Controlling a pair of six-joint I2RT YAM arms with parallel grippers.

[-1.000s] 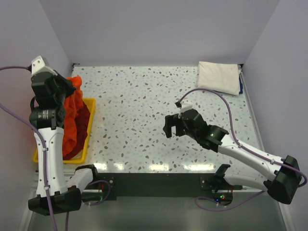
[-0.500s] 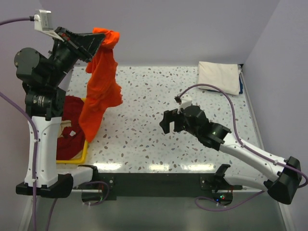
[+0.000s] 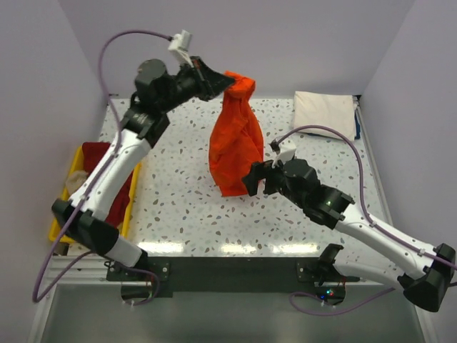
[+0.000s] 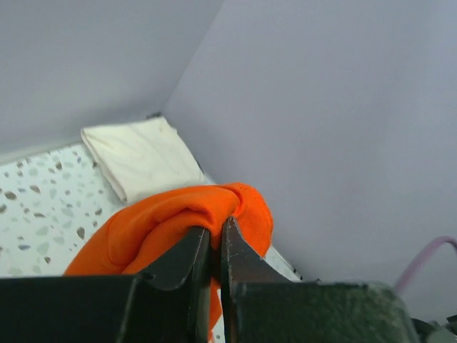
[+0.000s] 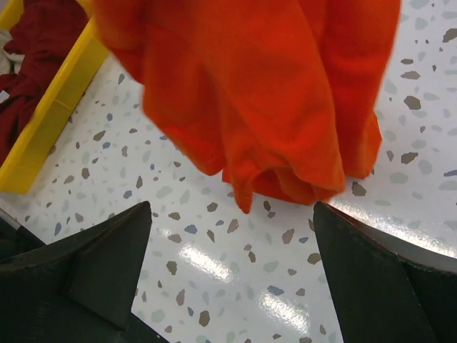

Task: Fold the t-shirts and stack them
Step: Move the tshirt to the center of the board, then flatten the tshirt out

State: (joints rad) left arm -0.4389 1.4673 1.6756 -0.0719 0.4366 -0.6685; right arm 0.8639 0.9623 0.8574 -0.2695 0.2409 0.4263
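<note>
- Yellow plastic tray (image 3: 54, 230), far to the L of both sets of jaws: a dark red cloth t-shirt (image 3: 96, 153) lies in it, now uncovered since the orange one left.
- Left gripper (image 3: 227, 84): a sec ago it was high over the tray; now it has swung up & across to mid-table. Jaws are nearly closed, pinching a bunched fold at the top of the bright orange cloth t-shirt (image 3: 235, 143).
- The orange shirt hangs straight down from those jaws, crumpled. Its lower hem is at or just above the white speckled table (image 3: 178, 157); contact can't be told.
- Right gripper (image 3: 255, 180): edged slightly toward the shirt. Jaws are spread wide & hold nothing, w/ the shirt's low edge just ahead of them, untouched.
- Cream-white folded cloth t-shirt (image 3: 325, 113): flat in the far R corner, well beyond the right jaws, unchanged.
- Meaning, prob.: pick from the tray is done & the shirt has reached the work area. It likely needs a 2nd grip from the R side to spread it flat before folding. The stack looks to be more than one shirt so far.
</note>
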